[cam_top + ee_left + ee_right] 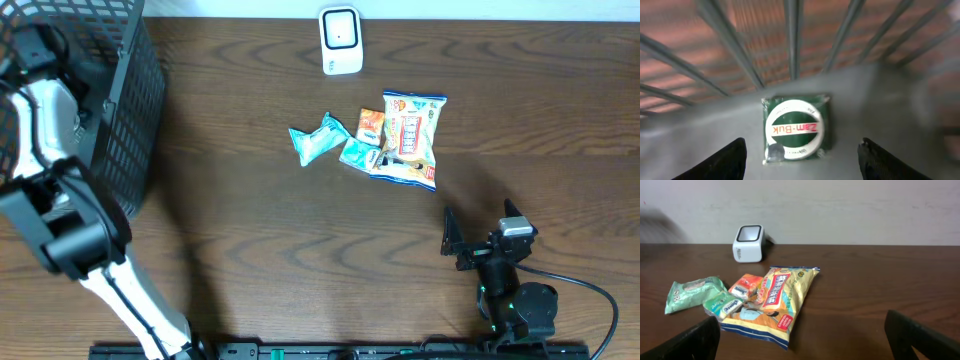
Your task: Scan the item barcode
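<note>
Left end effector (802,148) open, empty, above Zam-Buk tin (794,130) in far-left basket (130,90); right end effector (802,325) open, empty.

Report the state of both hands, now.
Left hand: open, fingers either side of the Zam-Buk tin lying in the basket, not gripping it.
Right hand: open, empty.

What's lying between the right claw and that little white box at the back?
A cluster of snack packets, seen best in the right wrist view.
</note>
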